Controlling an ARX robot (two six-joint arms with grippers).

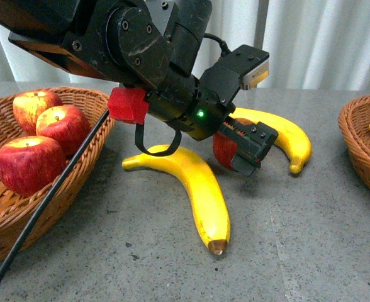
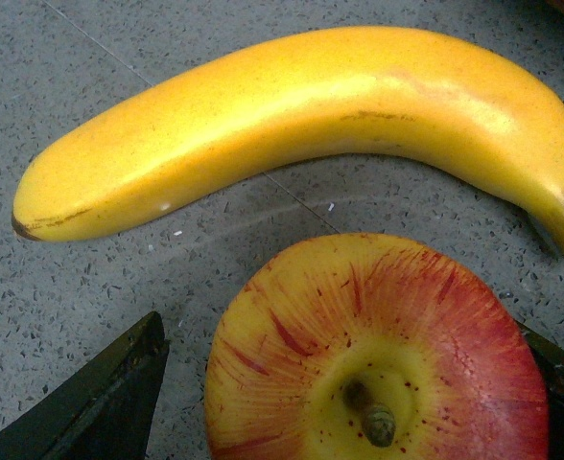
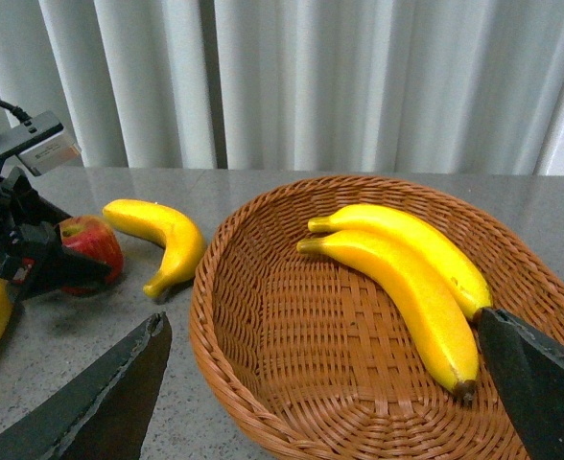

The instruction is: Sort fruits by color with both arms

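Pale curtains (image 1: 323, 44) hang behind a grey speckled table (image 1: 298, 245). On it we see a wicker basket (image 1: 2, 233) on the left holding three red apples (image 1: 26, 165), and a second basket (image 3: 224, 355) on the right holding two bananas (image 3: 407, 278).

One loose apple (image 1: 224, 151) sits in the middle of the table, stem up. It lies between a near banana (image 1: 197, 182) and a far banana (image 1: 285, 135). The left gripper (image 1: 241, 148) straddles this apple with its jaws spread. In the left wrist view one finger (image 2: 119, 393) stands clear of the skin, while the other is at or against the far side.

The right gripper (image 3: 320, 321) hangs wide apart and empty above the right basket.

We judge the apple to be hard, round and glossy, so it is likely to slip or roll under an off-centre squeeze. The safest hold looks to be across its widest girth, on opposite flanks and below the yellow shoulder. It probably weighs little against this arm.
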